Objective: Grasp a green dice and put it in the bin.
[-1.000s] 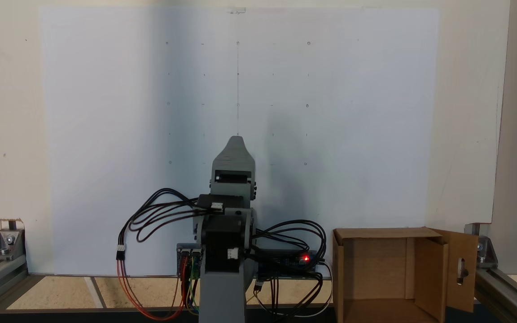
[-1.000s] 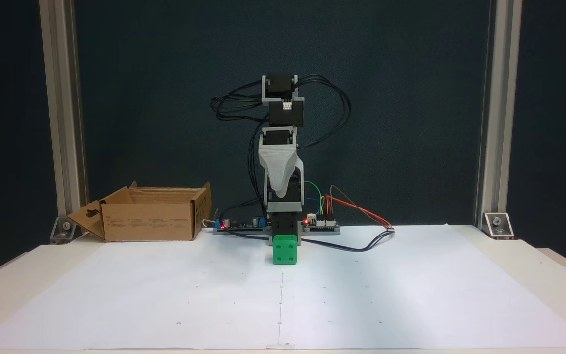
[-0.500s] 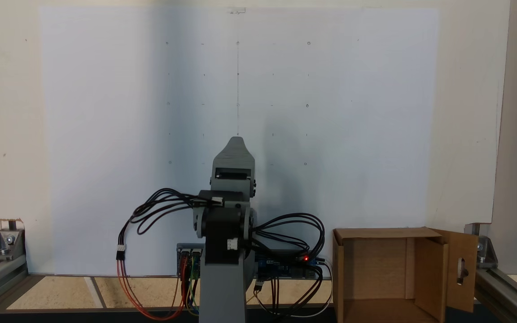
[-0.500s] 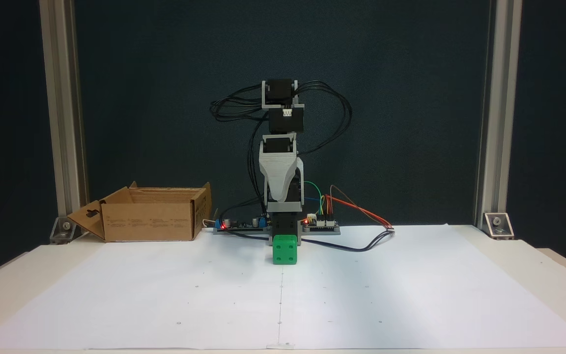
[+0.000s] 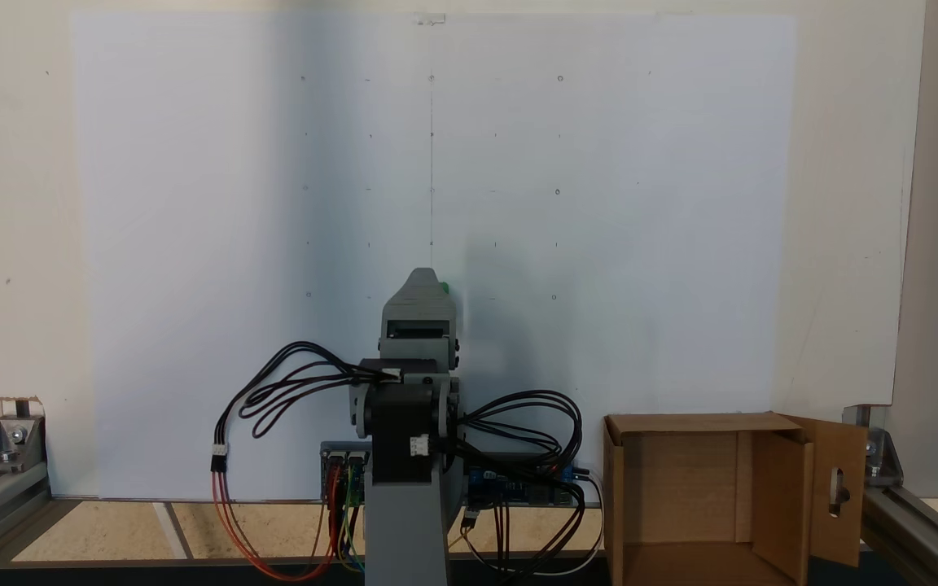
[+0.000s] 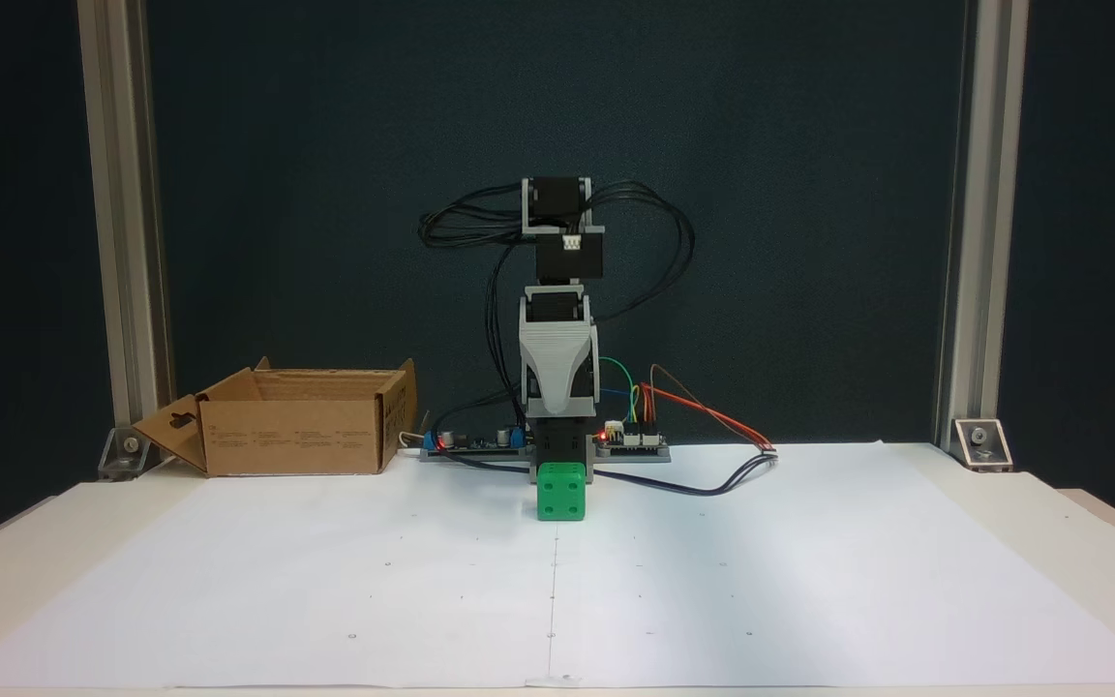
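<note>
I see green dice [image 6: 559, 492] on table [image 6: 809, 581], directly at 6 o'clock below claw [image 6: 555, 409], apart. Can't tell claw spread. Bin [image 6: 298, 423] at 9 o'clock.

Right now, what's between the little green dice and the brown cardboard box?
In a fixed view, white paper, a circuit board and black cables between the green dice and the cardboard box.

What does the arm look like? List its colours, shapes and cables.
The arm has grey 3D-printed links and black boxy servo motors. Its end effector is a grey layered shell tapering to a rounded tip. Black cables loop off both sides, with white connectors.
</note>
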Available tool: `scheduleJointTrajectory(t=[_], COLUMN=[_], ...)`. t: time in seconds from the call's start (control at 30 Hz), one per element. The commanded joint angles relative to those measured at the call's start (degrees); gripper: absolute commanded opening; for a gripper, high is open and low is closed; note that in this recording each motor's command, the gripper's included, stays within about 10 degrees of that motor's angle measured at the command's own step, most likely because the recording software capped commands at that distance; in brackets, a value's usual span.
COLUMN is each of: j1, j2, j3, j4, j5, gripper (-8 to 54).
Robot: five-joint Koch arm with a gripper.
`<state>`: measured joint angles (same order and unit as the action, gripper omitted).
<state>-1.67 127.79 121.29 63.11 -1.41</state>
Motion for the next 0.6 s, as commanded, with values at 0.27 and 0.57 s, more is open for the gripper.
scheduleJointTrajectory(t=[0.27, 0.57], j1=[-1.58, -2.99], j2=[0.7, 0.18], j3=[2.2, 6.86], j4=[-0.53, -6.5], j5=[-1.32, -1.14], gripper=[44.5, 44.0])
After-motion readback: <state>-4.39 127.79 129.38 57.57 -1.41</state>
